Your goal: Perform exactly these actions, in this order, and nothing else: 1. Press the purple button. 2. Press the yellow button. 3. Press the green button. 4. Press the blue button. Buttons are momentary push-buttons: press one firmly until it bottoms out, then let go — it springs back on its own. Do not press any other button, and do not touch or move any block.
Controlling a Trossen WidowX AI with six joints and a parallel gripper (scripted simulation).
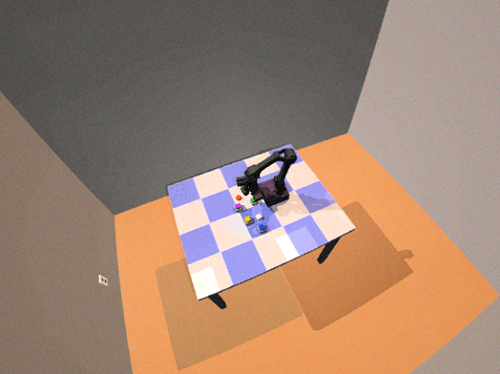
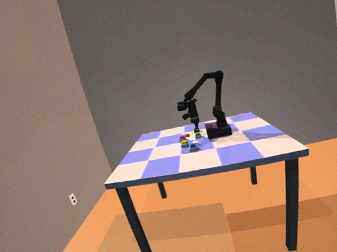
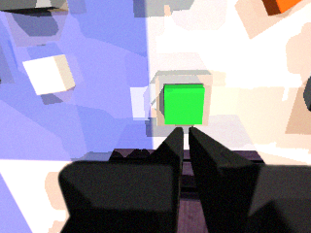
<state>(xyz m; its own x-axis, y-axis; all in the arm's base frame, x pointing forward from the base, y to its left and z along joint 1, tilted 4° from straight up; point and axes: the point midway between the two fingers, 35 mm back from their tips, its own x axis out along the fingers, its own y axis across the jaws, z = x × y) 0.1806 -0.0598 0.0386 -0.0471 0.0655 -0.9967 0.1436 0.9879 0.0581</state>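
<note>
From the top, the square purple button [image 1: 238, 206] [image 2: 181, 137], yellow button [image 1: 248, 219] [image 2: 184, 142] and blue button [image 1: 261, 227] [image 2: 192, 146] sit in grey housings on the checkered table [image 1: 201, 240] [image 2: 200, 160], inside its edges. A small white block [image 1: 258, 217] [image 2: 196, 142] [image 3: 44, 77] lies near yellow and blue; an orange-red block [image 1: 238, 198] [image 2: 186, 135] [image 3: 283, 4] lies near purple.

In the exterior view, blue is nearest the table's front edge, with open room toward the front-left corner. The black hand [image 1: 258, 197] [image 2: 196, 126] [image 3: 185, 133] points down near a red button [image 2: 195, 128], behind green.

At the wrist, its fingers are closed on nothing, near the square green button [image 1: 253, 200] [image 2: 197, 133] [image 3: 184, 105].
</note>
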